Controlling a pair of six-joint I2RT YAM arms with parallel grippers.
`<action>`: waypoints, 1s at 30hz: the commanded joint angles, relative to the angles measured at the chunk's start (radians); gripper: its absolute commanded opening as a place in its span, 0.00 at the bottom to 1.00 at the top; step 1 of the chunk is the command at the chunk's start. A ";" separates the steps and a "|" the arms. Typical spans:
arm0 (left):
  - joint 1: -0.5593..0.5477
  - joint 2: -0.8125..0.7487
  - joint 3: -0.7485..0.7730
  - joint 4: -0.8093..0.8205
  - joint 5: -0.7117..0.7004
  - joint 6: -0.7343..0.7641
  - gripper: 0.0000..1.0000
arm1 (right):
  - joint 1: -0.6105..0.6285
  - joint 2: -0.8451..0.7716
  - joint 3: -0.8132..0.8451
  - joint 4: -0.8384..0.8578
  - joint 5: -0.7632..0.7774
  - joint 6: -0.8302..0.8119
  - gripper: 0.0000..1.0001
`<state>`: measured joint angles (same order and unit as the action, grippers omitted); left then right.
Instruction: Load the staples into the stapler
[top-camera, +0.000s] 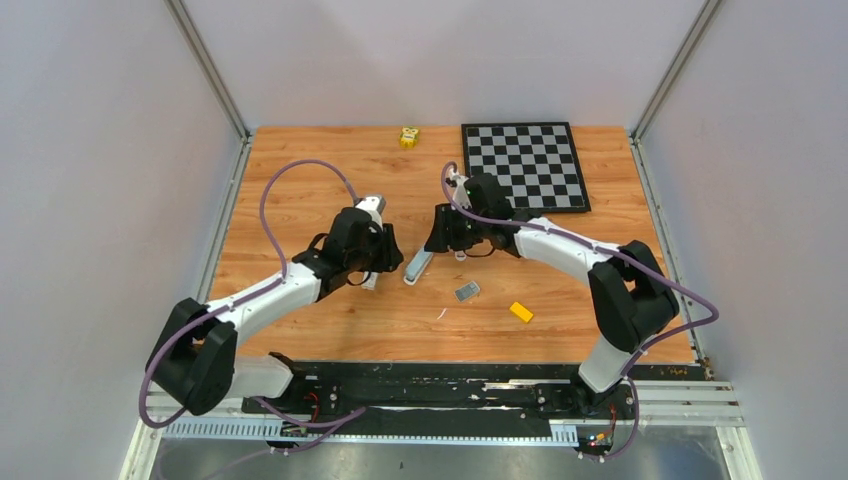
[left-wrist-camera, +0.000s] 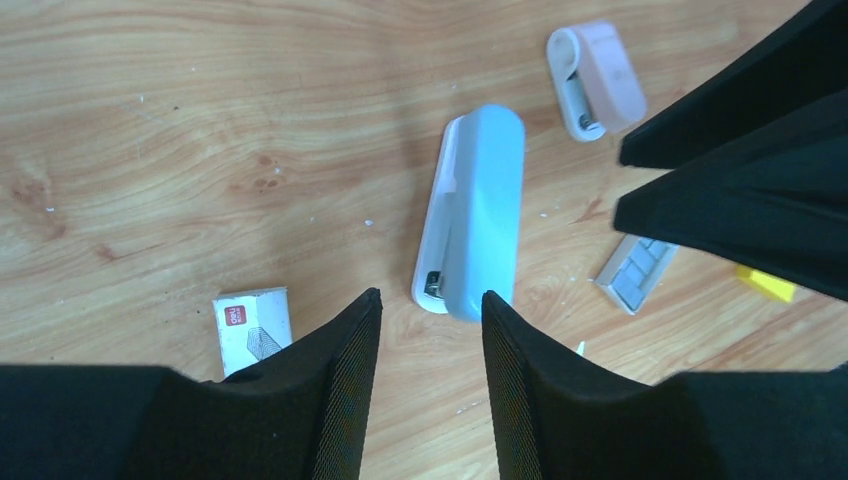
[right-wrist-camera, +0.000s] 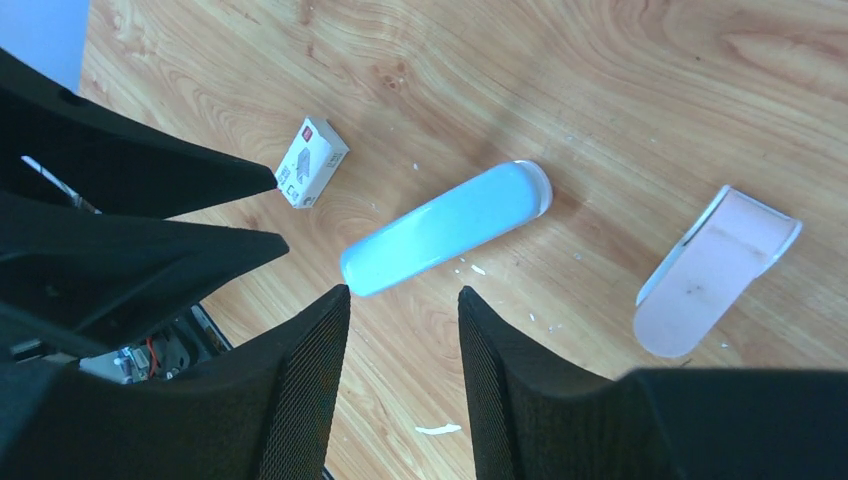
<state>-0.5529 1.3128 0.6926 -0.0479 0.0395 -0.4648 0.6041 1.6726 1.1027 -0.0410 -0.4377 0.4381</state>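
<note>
The pale blue stapler (top-camera: 418, 266) lies closed on the wooden table between my two grippers; it also shows in the left wrist view (left-wrist-camera: 475, 215) and the right wrist view (right-wrist-camera: 445, 228). The staples (top-camera: 466, 291), a small ridged grey block, lie on the table just right of the stapler, and show in the left wrist view (left-wrist-camera: 637, 272). My left gripper (top-camera: 390, 256) (left-wrist-camera: 430, 300) is open and empty, hovering at one end of the stapler. My right gripper (top-camera: 438, 236) (right-wrist-camera: 403, 292) is open and empty over its other end.
A white staple box (left-wrist-camera: 252, 327) (right-wrist-camera: 311, 161) lies by the left gripper. A pink stapler (left-wrist-camera: 595, 80) (right-wrist-camera: 715, 270) lies near the right gripper. A yellow block (top-camera: 521, 312) sits right of the staples. A chessboard (top-camera: 525, 165) and yellow toy (top-camera: 408, 137) are at the back.
</note>
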 joint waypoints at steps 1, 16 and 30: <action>0.002 -0.052 -0.018 0.024 0.015 -0.013 0.45 | 0.034 0.002 0.007 0.018 0.037 0.054 0.48; 0.002 0.100 -0.018 0.105 0.142 0.018 0.42 | 0.075 0.109 0.049 -0.004 0.097 0.128 0.45; 0.003 0.152 -0.036 0.073 0.098 0.029 0.30 | 0.085 0.181 0.064 -0.049 0.122 0.114 0.45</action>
<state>-0.5529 1.4342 0.6876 0.0483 0.1585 -0.4549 0.6678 1.8248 1.1492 -0.0372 -0.3416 0.5541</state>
